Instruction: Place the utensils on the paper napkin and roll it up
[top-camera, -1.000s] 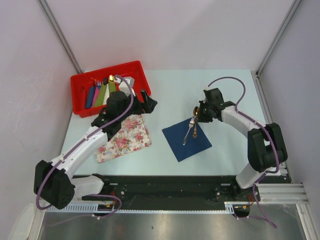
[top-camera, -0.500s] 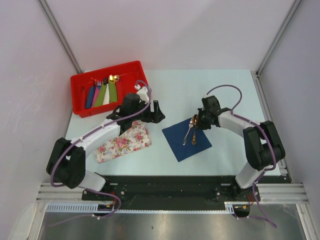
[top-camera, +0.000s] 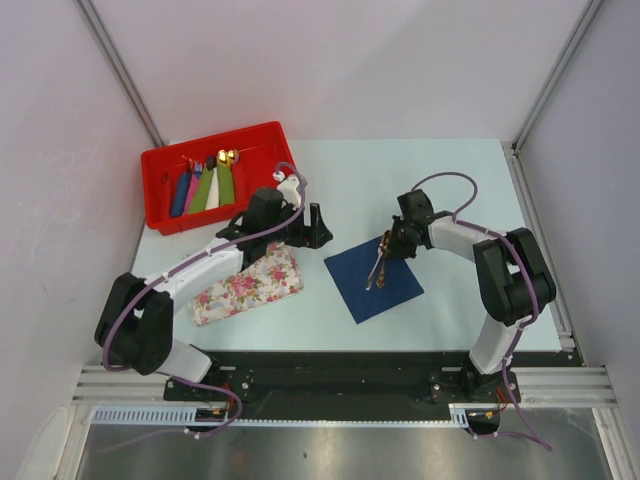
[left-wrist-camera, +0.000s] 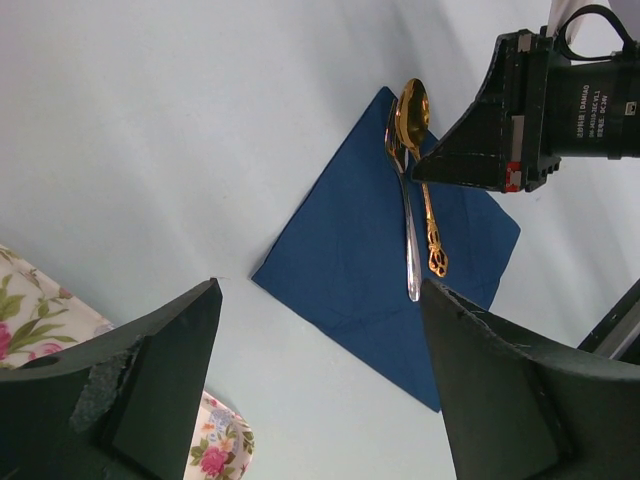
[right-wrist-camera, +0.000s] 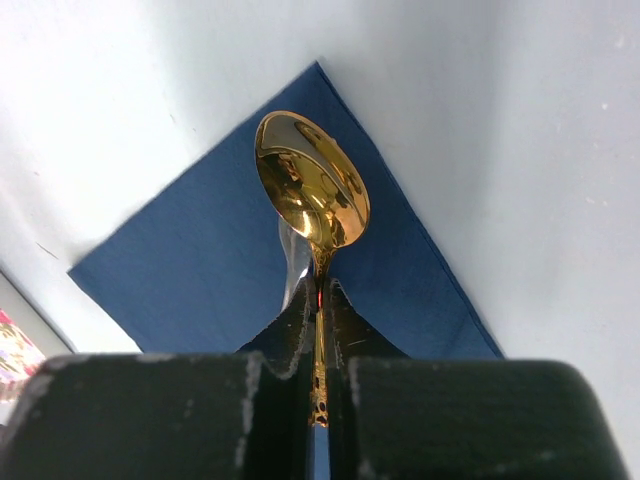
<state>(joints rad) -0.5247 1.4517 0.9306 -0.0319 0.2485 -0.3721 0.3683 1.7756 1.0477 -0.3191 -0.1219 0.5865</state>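
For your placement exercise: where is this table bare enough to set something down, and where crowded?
Widest: the far table strip between red bin and right edge, behind the napkin. Narrower: the strip between napkin and near edge. Crowded: between floral cloth and napkin by the left gripper, and the napkin's far corner, where the right gripper clamps the spoon.

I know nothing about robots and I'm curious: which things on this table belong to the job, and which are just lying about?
Part of the job:
navy napkin
gold spoon
silver fork

Just lying about:
red bin
coloured rolls inside it
flowered cloth
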